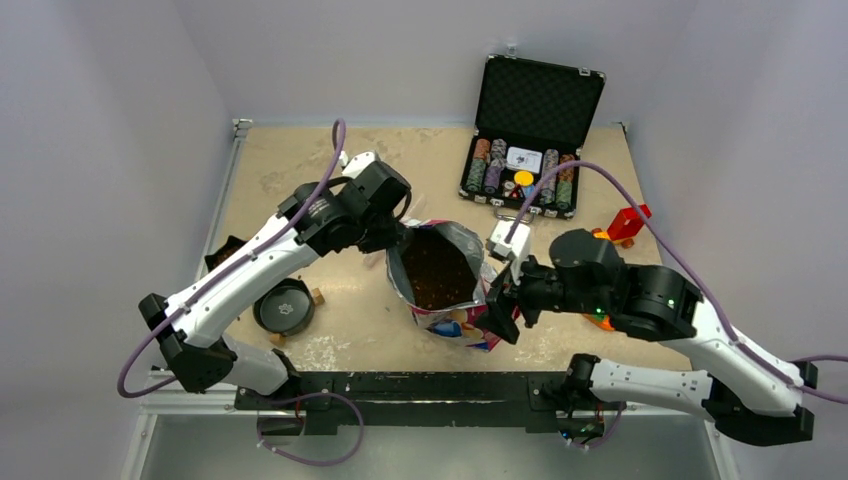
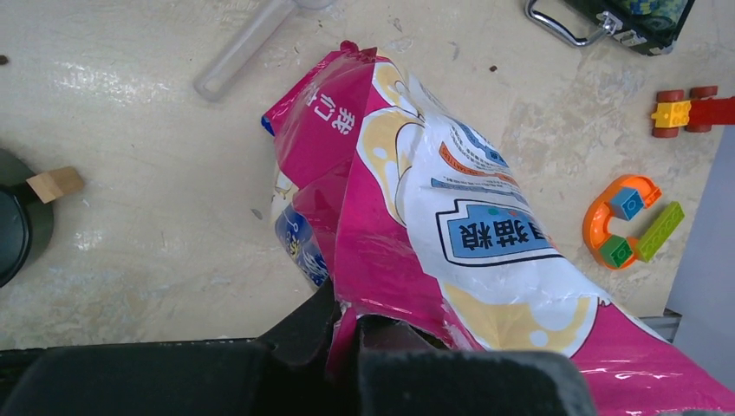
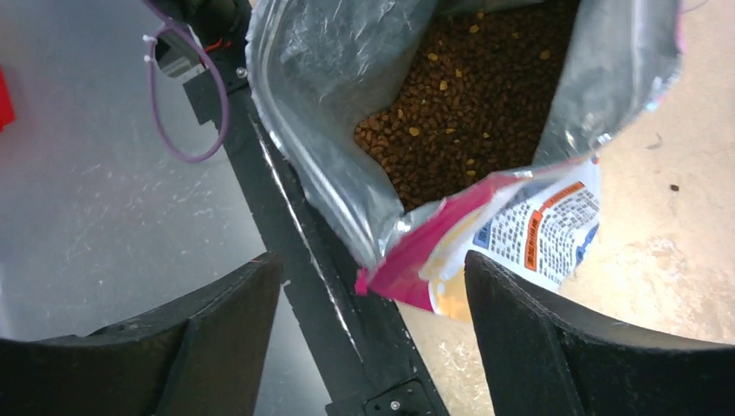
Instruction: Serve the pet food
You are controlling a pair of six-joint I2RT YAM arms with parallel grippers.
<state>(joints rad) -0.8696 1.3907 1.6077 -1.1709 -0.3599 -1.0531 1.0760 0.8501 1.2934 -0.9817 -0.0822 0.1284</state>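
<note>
An open pink and white pet food bag with a foil lining stands mid-table, full of dark-brown kibble. My left gripper is shut on the bag's left rim; in the left wrist view its black fingers pinch the pink edge. My right gripper is open at the bag's near right corner. In the right wrist view the bag's pink corner hangs between the wide-apart fingers, untouched, with kibble beyond. A dark round bowl sits left of the bag.
An open black case of poker chips stands at the back right. A clear scoop lies behind and left of the bag. Toy bricks, a toy car and a red piece lie right. A wood block is by the bowl.
</note>
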